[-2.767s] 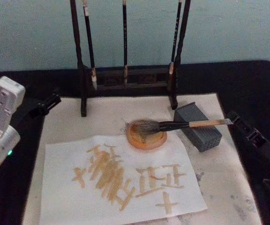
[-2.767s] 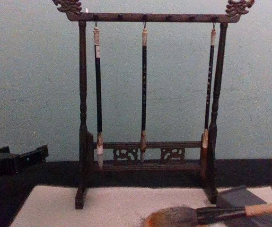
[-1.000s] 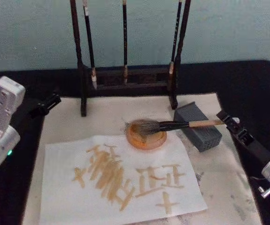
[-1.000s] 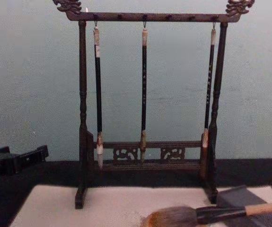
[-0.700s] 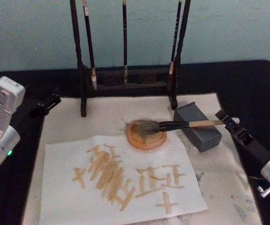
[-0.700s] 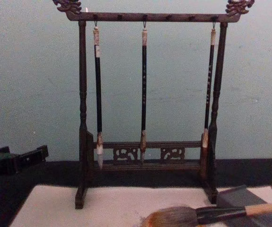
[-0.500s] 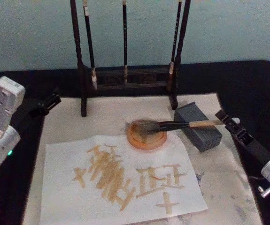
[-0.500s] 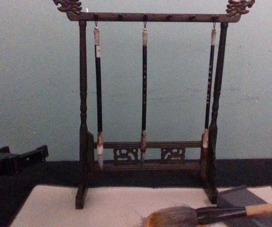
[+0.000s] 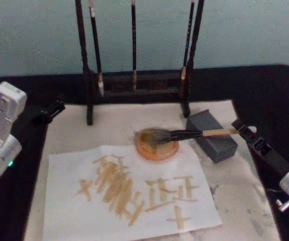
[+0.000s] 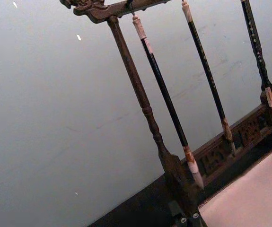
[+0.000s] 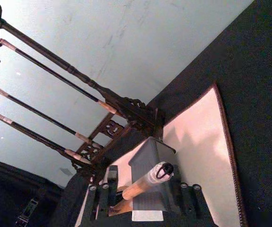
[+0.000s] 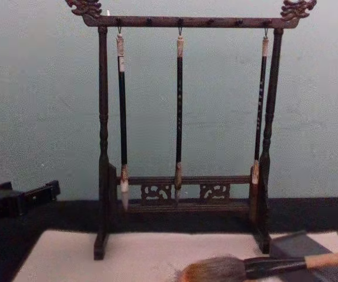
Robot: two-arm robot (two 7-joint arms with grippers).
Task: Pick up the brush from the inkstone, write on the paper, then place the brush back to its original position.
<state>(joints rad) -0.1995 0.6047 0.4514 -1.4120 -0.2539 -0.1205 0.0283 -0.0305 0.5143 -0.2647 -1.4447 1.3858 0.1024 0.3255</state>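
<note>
Right pincer (image 9: 241, 128), jaws apart, flanks the brush (image 9: 184, 134) end; left pincer (image 9: 54, 108) at left over black table (image 9: 265, 95) (teal wall (image 9: 234, 35)).

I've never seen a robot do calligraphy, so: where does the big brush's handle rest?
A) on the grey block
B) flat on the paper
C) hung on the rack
A: the brush lies bristles on the round dish, handle across the grey block, right pincer open at its end.
</note>
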